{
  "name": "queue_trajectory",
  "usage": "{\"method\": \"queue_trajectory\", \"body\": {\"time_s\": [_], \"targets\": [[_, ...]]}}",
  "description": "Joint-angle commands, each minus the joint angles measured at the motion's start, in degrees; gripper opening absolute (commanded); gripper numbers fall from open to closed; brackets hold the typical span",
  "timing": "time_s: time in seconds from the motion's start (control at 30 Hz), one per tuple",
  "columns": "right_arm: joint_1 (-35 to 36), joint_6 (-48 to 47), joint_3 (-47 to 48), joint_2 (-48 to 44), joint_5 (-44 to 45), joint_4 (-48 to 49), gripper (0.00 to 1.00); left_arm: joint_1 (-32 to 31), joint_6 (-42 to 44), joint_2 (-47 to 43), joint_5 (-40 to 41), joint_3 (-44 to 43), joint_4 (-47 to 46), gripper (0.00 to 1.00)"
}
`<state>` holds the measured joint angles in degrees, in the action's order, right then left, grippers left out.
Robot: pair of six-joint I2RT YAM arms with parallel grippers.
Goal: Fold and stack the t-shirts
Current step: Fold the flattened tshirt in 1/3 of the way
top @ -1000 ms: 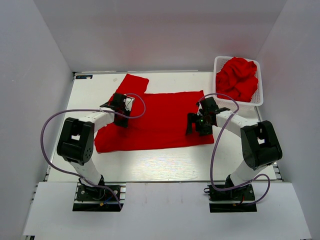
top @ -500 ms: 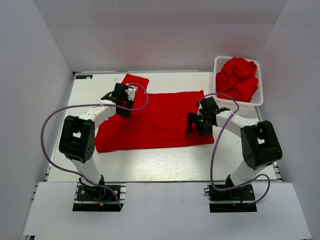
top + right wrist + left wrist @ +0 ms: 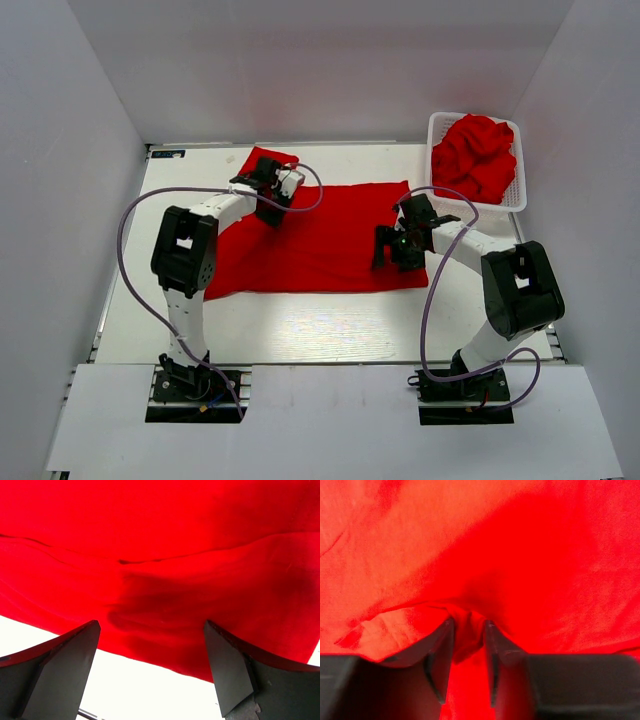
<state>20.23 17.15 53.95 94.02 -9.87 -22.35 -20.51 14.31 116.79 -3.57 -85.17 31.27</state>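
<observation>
One red t-shirt (image 3: 330,245) lies spread flat on the white table (image 3: 300,325). My left gripper (image 3: 270,205) is at the shirt's far left part, partly open and opening around a pinched fold of the red cloth (image 3: 467,625); its fingers (image 3: 442,650) stand a little apart with cloth between them. My right gripper (image 3: 388,250) hovers low over the shirt's right edge, open and empty, with its fingers (image 3: 65,665) wide apart above the hem (image 3: 165,650). More red t-shirts (image 3: 475,150) are piled crumpled in the basket.
The white lattice basket (image 3: 517,198) stands at the far right corner of the table. White walls close in the table at the back and on both sides. A purple cable loops out from each arm.
My left gripper has moved away from me and to the right with the cloth, pulling the shirt's left part in over the body. The right arm has not moved.
</observation>
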Motion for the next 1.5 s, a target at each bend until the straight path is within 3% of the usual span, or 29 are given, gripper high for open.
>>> {"method": "queue_trajectory", "body": {"time_s": [0.0, 0.03, 0.1, 0.23, 0.5, 0.67, 1.0, 1.2, 1.47], "targets": [[-0.37, -0.71, -0.16, 1.35, 2.49, 0.29, 0.9, -1.28, 2.39, -0.7, 0.48, -3.69, 1.17, 0.43], [-0.45, -0.54, -0.25, 1.17, 2.4, 0.29, 0.9, -1.28, 2.39, -0.69, 1.19, -4.56, 1.17, 0.45], [-0.54, -0.62, -0.25, 1.08, 2.22, 0.29, 0.9, -1.28, 2.39, -0.07, 4.08, -5.97, 1.17, 0.69], [-0.37, -0.8, -0.6, -1.02, 2.48, 0.29, 0.9, -1.28, -1.47, -0.07, 9.8, -7.56, 1.17, 1.0], [-0.28, -0.71, 1.85, -4.72, 7.39, -1.03, 0.9, 0.74, -18.06, -9.74, 22.27, -3.08, -1.3, 1.0], [-0.19, 0.6, 5.29, -6.3, 8.29, -2.0, 0.9, 2.58, -27.12, -7.81, 19.76, -8.79, 9.68, 1.0], [-0.37, 2.8, -1.91, -5.16, 5.83, 2.83, 0.9, 3.2, -35.92, -8.51, 15.62, 11.49, 6.8, 1.0], [-0.37, 5.17, -7.18, -2.17, 5.56, 5.39, 0.9, 3.2, -38.29, -14.74, 15.96, 22.14, 4.68, 1.0], [-0.02, 12.11, -19.4, -11.92, 8.46, -1.88, 0.9, 3.2, -44.79, -24.83, 15.35, 36.9, 5.82, 1.0]]}}
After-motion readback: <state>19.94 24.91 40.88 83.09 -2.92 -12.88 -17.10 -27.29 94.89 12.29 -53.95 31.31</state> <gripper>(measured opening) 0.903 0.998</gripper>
